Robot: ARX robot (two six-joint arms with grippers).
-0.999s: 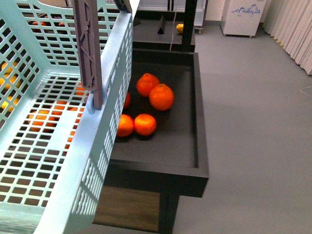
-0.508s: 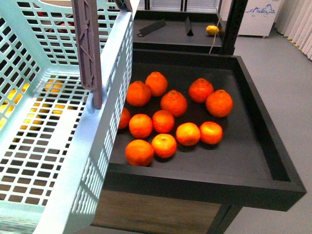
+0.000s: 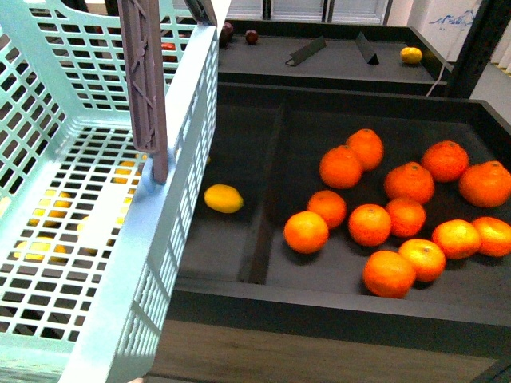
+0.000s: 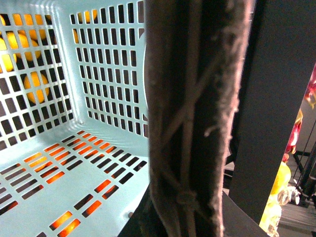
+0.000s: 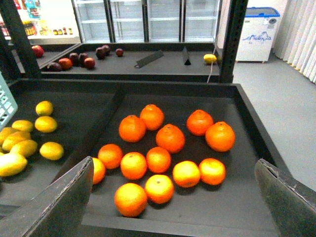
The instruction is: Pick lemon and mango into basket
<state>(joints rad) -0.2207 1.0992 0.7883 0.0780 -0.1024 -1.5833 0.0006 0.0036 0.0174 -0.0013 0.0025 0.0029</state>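
1. The left pincer [image 4: 197,163] was clamped on the brown handle [image 3: 144,80] of the basket [image 3: 96,319].
2. The right pincer [image 5: 174,168] stood wide apart, gripping nothing.
3. The lemon [image 3: 223,198] lay on the dark shelf [image 3: 227,259], outside the basket and just beside its right wall.
4. Oranges [image 3: 370,224] were clustered further right of the basket, past a divider [image 3: 270,179].
5. Yellow fruit [image 3: 36,249] showed beneath the basket through its floor slots. I could not tell whether any of it was mango.

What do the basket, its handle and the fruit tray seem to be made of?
Basket: probably moulded plastic, light turquoise, slightly glossy; slotted lattice walls. Handle: probably plastic too, matte brown, with moulded cross-ribs. Tray: matte black, painted wood or metal; the look leaves it open.
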